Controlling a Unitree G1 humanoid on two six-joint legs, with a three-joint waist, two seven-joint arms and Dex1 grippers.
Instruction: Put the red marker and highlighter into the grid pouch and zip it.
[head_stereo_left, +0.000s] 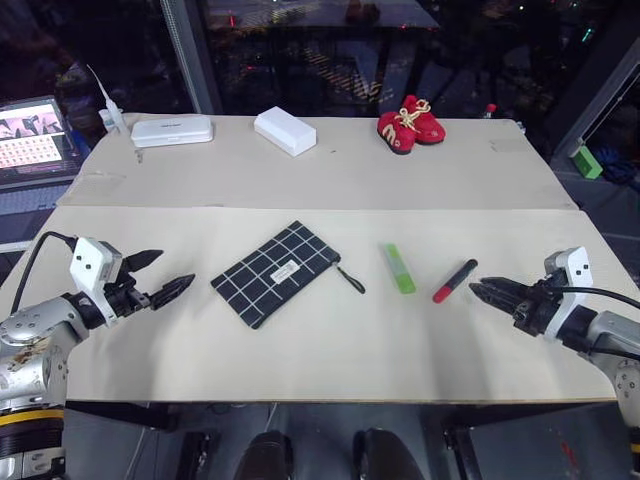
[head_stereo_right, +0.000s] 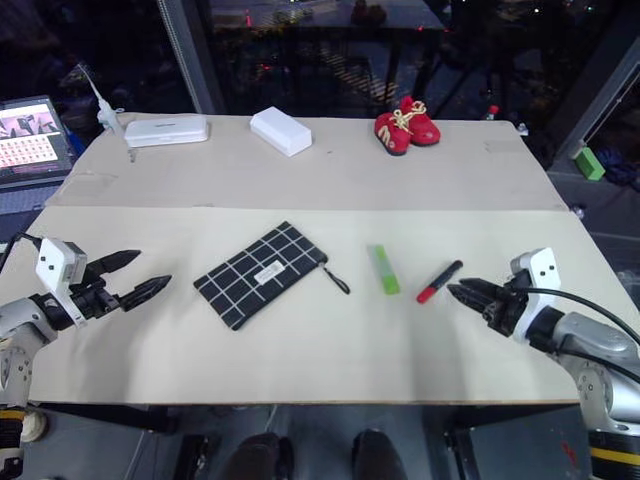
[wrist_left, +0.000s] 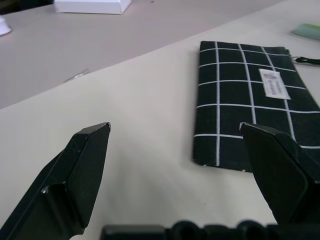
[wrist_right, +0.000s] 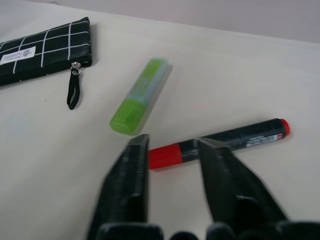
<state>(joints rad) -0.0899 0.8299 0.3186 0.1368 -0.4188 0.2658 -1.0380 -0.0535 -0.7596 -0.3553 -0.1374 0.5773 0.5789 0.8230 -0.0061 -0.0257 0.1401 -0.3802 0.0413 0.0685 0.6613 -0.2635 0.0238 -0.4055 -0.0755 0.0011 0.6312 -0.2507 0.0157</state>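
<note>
The left gripper (head_stereo_left: 155, 275) is hovering near the table's (head_stereo_left: 300, 350) left edge with its fingers spread wide, holding nothing. Just beyond it, the grid pouch (head_stereo_left: 277, 272) is lying flat and askew in the near half of the table, its zipper pull cord (head_stereo_left: 351, 279) trailing toward the highlighter (head_stereo_left: 400, 268). The pouch looks to be soft fabric – light and limp, likely to fold or slide under a push; the corner or the zipper end would be the sensible hold, with the cord serving for the pull.

The highlighter is resting right of centre, well apart from the pouch. It appears short, stiff and light, with smooth plastic that may slip; gripping across its flat middle would be the steadiest. The red marker (head_stereo_left: 455, 280) is lying just beside it, angled, red cap nearest the right gripper (wrist_right: 172, 150). This round barrel may roll – grasp mid-barrel. The right gripper is pointing at the cap with its fingers nearly pressed together, a narrow gap remaining, and gripping nothing.

Open table is surrounding all three items; the near edge is leaving room for both arms, and the white boxes (head_stereo_left: 285, 130) and red baby shoes (head_stereo_left: 410, 124) are sitting along the far edge, out of the way
</note>
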